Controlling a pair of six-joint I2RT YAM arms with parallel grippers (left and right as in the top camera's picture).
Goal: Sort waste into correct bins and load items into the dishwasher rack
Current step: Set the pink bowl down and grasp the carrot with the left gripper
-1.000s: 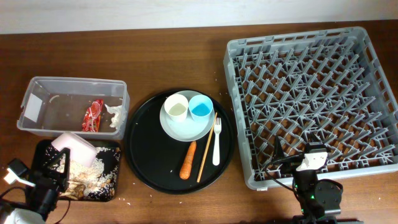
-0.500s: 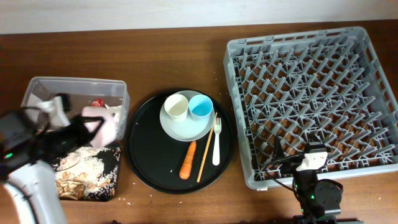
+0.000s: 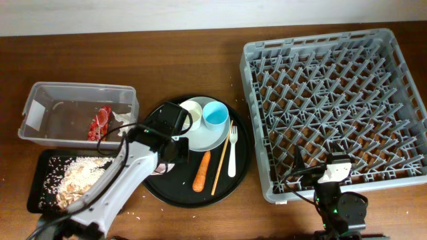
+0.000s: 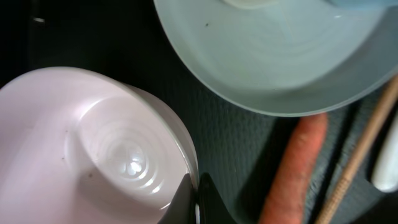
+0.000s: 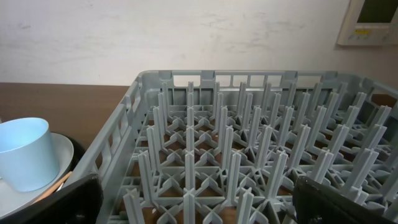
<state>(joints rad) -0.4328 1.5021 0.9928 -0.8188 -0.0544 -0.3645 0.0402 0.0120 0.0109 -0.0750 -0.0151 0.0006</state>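
My left gripper (image 4: pixel 194 202) is shut on the rim of the white bowl (image 4: pixel 93 149), low over the round black tray (image 3: pixel 167 185). In the overhead view the arm hides the bowl under the left gripper (image 3: pixel 172 155). Right beside it lie the pale plate (image 4: pixel 280 56), carrot (image 4: pixel 295 168), chopstick (image 4: pixel 360 155) and fork (image 3: pixel 233 150). On the plate stand the cream cup (image 3: pixel 190 115) and light blue cup (image 3: pixel 215 115). My right gripper (image 5: pixel 199 205) stands open at the front edge of the grey rack (image 3: pixel 333 100), holding nothing.
The clear tub (image 3: pixel 40 100) at the left holds a red wrapper (image 3: pixel 100 123) and white tissue (image 3: pixel 123 120). In front of it the shallow black tray (image 3: pixel 40 160) carries rice and brown scraps. My left arm crosses the tray's right corner.
My left arm has swung right, from the shallow black tray past the tub to the round tray, carrying the bowl. The right arm has not moved.
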